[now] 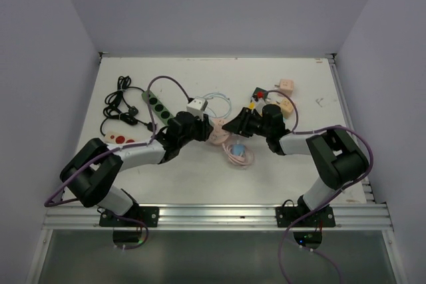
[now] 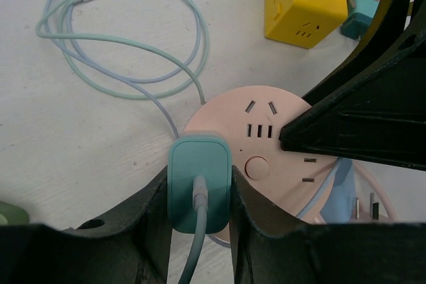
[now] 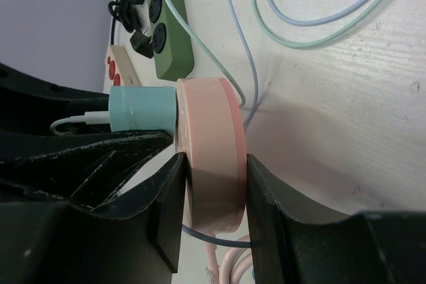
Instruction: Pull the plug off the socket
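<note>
A round pink socket (image 2: 266, 147) sits mid-table; it also shows in the top view (image 1: 217, 131) and edge-on in the right wrist view (image 3: 210, 151). A teal plug (image 2: 198, 181) with a grey cable is seated in its face, also seen in the right wrist view (image 3: 141, 108). My left gripper (image 2: 198, 197) is shut on the teal plug, one finger against each side. My right gripper (image 3: 213, 197) is shut on the pink socket, gripping its top and bottom faces. The two grippers meet over the socket in the top view, left (image 1: 200, 126) and right (image 1: 233, 126).
A green power strip (image 1: 158, 104) and black cables (image 1: 120, 104) lie at the left. A yellow cube socket (image 2: 305, 1) and beige adapters (image 1: 285, 94) lie behind. Pale looped cables (image 2: 126, 51) and a pink coiled cord (image 1: 237, 154) surround the socket.
</note>
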Tool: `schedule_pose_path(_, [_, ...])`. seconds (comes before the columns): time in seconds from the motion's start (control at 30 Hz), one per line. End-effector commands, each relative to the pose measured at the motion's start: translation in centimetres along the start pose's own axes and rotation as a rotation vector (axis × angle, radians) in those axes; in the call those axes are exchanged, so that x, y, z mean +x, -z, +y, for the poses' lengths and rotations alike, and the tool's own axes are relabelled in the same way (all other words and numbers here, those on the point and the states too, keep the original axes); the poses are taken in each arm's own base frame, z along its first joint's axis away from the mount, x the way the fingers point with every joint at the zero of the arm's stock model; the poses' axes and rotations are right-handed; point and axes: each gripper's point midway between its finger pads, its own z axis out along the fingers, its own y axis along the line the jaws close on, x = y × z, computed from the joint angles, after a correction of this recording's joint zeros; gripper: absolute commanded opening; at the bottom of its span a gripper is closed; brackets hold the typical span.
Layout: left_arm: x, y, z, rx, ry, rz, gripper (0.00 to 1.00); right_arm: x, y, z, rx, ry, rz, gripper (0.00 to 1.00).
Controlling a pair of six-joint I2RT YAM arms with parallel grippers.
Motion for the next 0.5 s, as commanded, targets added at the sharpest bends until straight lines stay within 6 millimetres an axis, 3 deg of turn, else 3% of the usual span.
schedule_pose_path(0.0, [-4.6, 1.0, -0.6, 0.129, 0.199, -0.133, 0.0, -0.7, 0.7, 0.4, -0.026, 0.027, -0.028, 0.0])
schedule_pose_path(0.23, [-5.7, 1.3, -0.2, 0.11, 0.179, -0.149, 0.0, -0.7, 0.9, -0.1, 0.001, 0.041, -0.026, 0.0])
schedule_pose_path(0.47, [-5.7, 1.4, 2.8, -0.052, 0.112, -0.169, 0.0, -0.7, 1.2, -0.1, 0.012, 0.029, -0.02, 0.0])
